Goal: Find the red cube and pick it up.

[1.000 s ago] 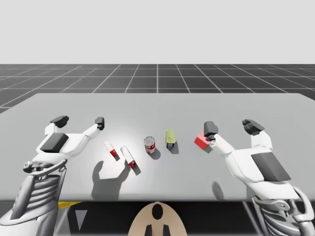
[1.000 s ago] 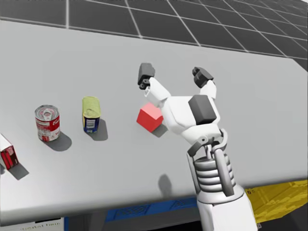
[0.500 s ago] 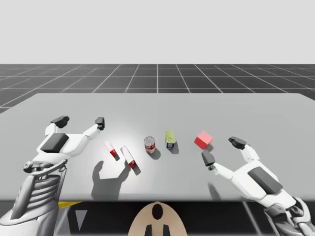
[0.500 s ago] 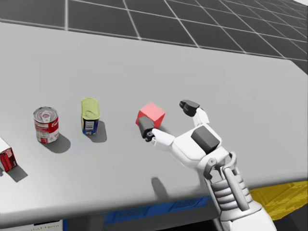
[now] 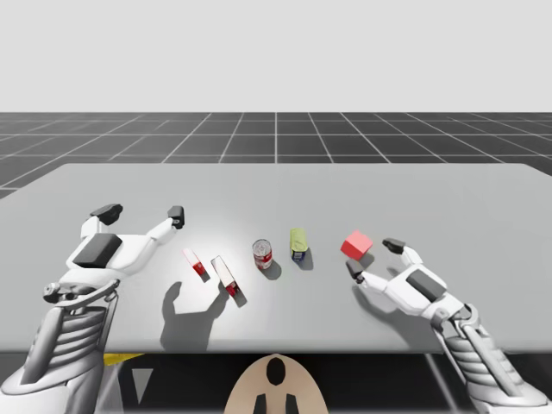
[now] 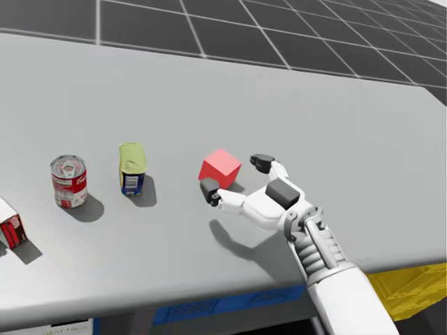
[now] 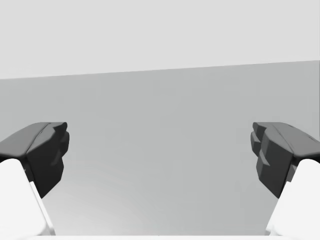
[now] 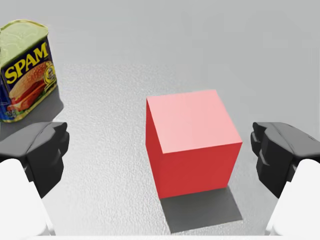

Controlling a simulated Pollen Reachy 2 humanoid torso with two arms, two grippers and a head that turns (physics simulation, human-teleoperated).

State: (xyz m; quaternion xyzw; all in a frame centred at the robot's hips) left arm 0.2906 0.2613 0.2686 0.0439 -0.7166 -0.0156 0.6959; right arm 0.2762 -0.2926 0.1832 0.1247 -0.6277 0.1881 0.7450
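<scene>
**Right fingers lined up on the cube, grasp not yet made**

You are in the approach step. Your right gripper (image 8: 161, 152) sits low over the tabletop (image 5: 276, 190) with its fingers spread wide. The red cube (image 8: 190, 142) stands on the tabletop just ahead of them and within their gap. Neither finger touches it, so nothing is held.

The cube is a little nearer the right finger than the left. It is also turned slightly, so one flat side faces the fingers not quite squarely. The yellow-topped blue tin (image 8: 25, 70) stands beyond the left finger, apart from the cube and outside the gap.

Your left gripper (image 5: 141, 211) hangs with its fingers spread over bare tabletop, well apart from the cube, and looks to have no part in this step.

The next move probably calls for:
- easing the right fingers forward until the cube's sides lie between them
- a small wrist turn, so the fingers meet two flat, opposite faces
- pinching before lifting

If you close on the edges instead, the cube may twist out.
</scene>
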